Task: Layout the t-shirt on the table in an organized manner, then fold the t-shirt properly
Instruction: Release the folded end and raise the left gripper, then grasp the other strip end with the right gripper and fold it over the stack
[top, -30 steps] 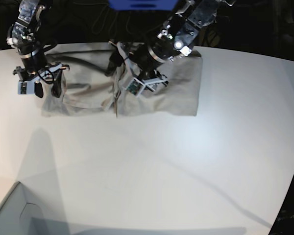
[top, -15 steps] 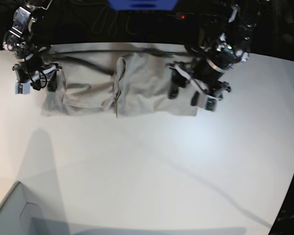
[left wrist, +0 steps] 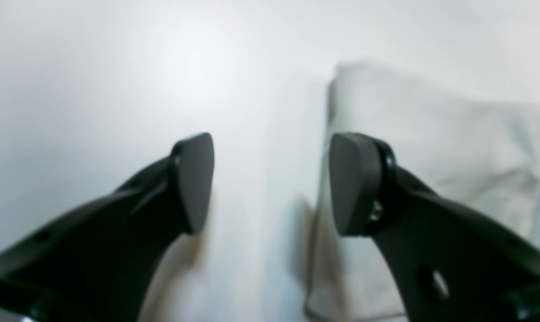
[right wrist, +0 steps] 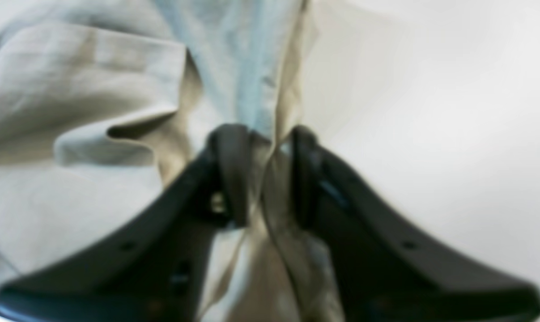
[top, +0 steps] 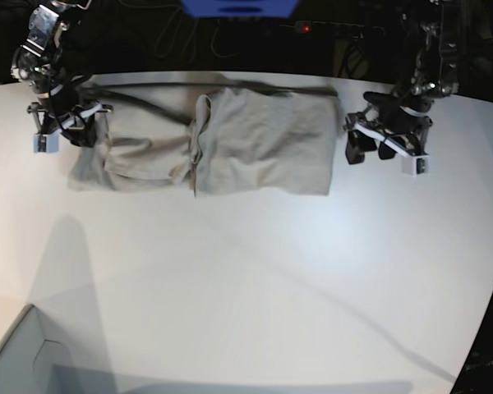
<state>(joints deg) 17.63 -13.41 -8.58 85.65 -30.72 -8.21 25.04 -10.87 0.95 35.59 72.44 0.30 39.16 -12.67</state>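
While the t-shirt (top: 230, 144) lies in a long bunched strip near the far edge of the white table (top: 255, 279), the right gripper (right wrist: 263, 179) pinches a fold of its cloth at one end. The left gripper (left wrist: 270, 183) hangs at the other end with its jaws wide apart and nothing between them. One of its fingers (left wrist: 355, 183) is over the shirt's edge.

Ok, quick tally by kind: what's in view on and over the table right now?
T-shirt: 1
Table: 1
Robot hands: 2, the left hand and the right hand
Pale grey box corner: 1
Total: 5
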